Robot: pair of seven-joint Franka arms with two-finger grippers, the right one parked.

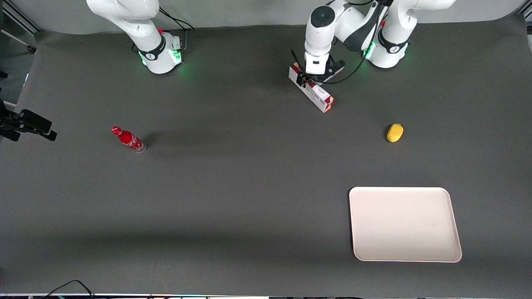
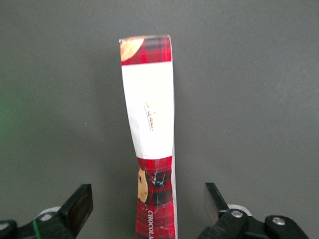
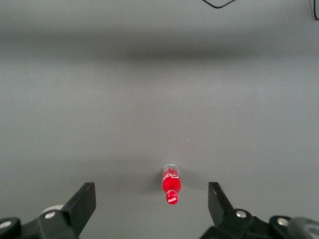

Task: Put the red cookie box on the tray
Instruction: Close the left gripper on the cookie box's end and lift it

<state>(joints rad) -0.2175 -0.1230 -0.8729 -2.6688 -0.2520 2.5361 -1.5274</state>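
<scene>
Red cookie box (image 2: 154, 149), plaid end you see between the open gripper (image 2: 148, 206) fingers: "CHOCOLA", cut off.
White panel print: unreadable.

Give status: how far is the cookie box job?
Early. Done: gripper is over the red cookie box, fingers open on either side. In hand: the grasp, not yet closed. Left: lift, carry to the tray, nearer the front camera, with nothing on it.

red cookie box (image 2: 152, 134): glossy printed card | tray (image 1: 405, 249): smooth plastic | table (image 1: 232, 199): matt
</scene>
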